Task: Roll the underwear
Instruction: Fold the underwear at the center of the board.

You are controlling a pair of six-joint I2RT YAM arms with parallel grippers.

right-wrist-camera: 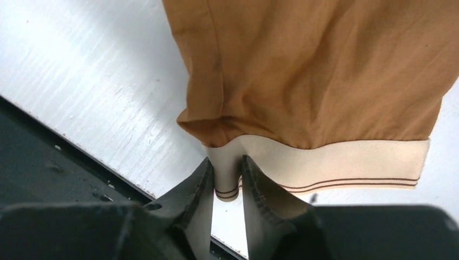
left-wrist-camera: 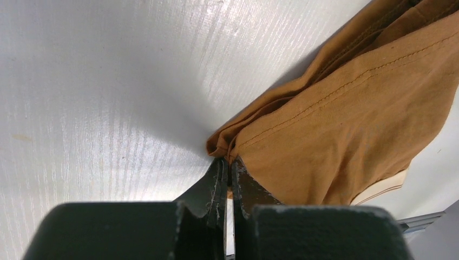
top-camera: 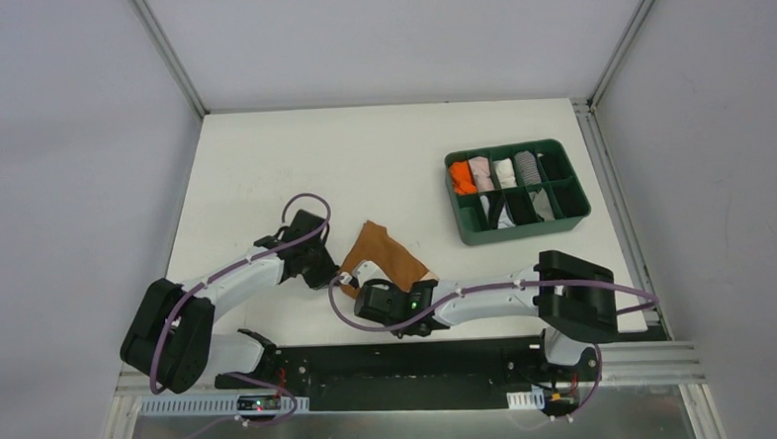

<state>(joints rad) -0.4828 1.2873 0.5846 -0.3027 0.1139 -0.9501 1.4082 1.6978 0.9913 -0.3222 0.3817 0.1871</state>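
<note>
**A:** Where does the soft tan-brown cloth underwear (top-camera: 384, 251) lie?

**B:** On the white table top (top-camera: 263, 166), spreading away ahead of both pincers. The left pincer (left-wrist-camera: 227, 164) is clamped tight on a bunched brown corner right at its tips. The right pincer (right-wrist-camera: 227, 169) is pinched on the pale beige striped waistband (right-wrist-camera: 352, 162), which runs off to one side of it.

**A:** Why two holds along one edge?

**B:** Likely to hold the near edge taut and level, so it can be turned over evenly as the first wrap. No roll is formed yet; the cloth looks only folded.

**A:** And the green plastic compartment tray (top-camera: 524, 231)?

**B:** It sits well beyond the right pincer and holds other rolled garments. It is probably where the roll ends up.
</note>
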